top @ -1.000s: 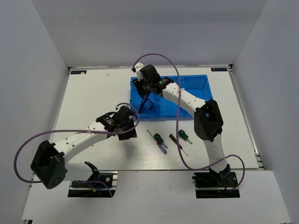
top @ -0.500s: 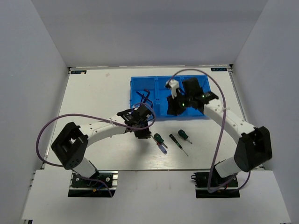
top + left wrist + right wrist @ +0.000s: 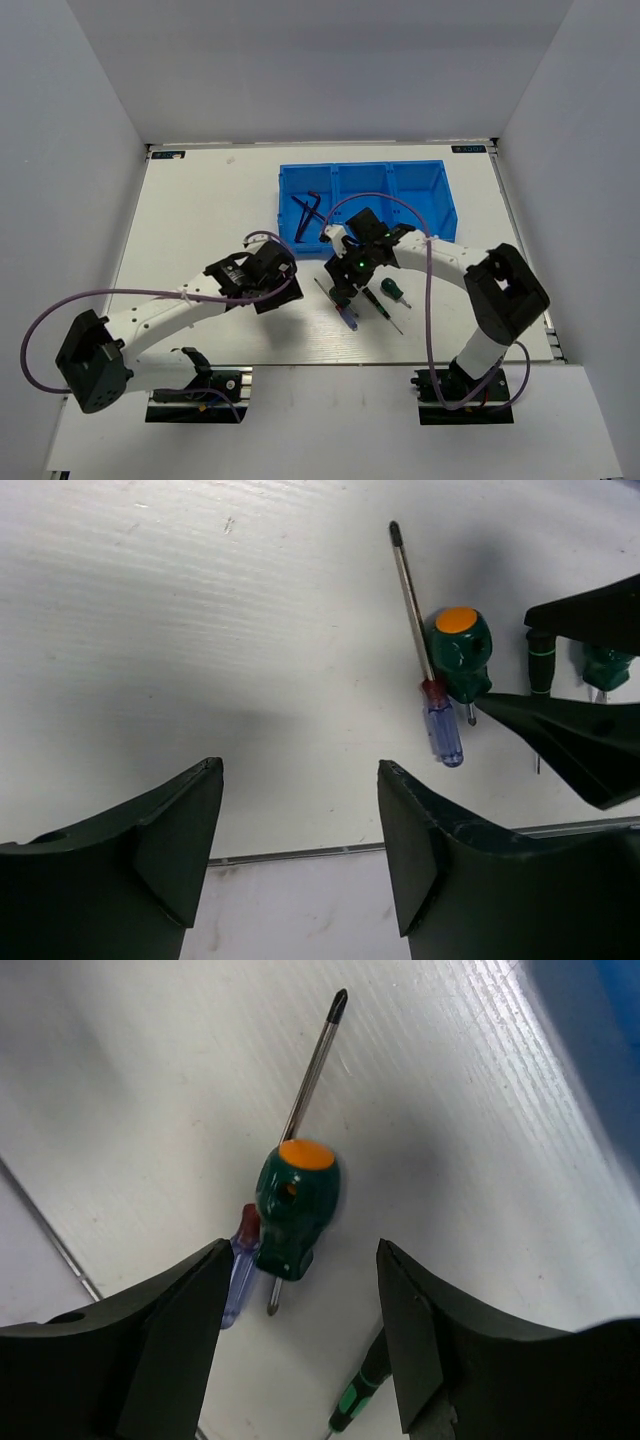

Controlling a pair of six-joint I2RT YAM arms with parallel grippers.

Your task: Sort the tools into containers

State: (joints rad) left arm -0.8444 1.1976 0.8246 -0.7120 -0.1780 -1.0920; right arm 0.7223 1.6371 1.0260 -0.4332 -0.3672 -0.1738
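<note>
The blue tray [image 3: 420, 205] lies at the back, with two dark hex keys [image 3: 308, 212] in its left compartment. My right gripper [image 3: 343, 292] [image 3: 303, 1250] is open, hovering over a stubby green screwdriver with an orange end [image 3: 295, 1205] [image 3: 460, 655]. The blue-handled screwdriver [image 3: 348, 318] [image 3: 235, 1275] [image 3: 443, 730] lies right beside it. A thin black-and-green-handled screwdriver [image 3: 378, 300] [image 3: 365, 1390] and a second stubby green one [image 3: 395, 290] lie to the right. My left gripper [image 3: 282, 290] [image 3: 300, 770] is open and empty, left of the screwdrivers.
The table's front edge [image 3: 300, 855] runs just below the left gripper. The right gripper's dark fingers [image 3: 580, 740] reach in over the tools in the left wrist view. The tray's middle and right compartments [image 3: 365, 185] show nothing inside.
My right gripper left the tray's left compartment, swung right, then came down over the screwdrivers. The hex keys now lie in that compartment. My left gripper reached toward the tools, then drew back left.
</note>
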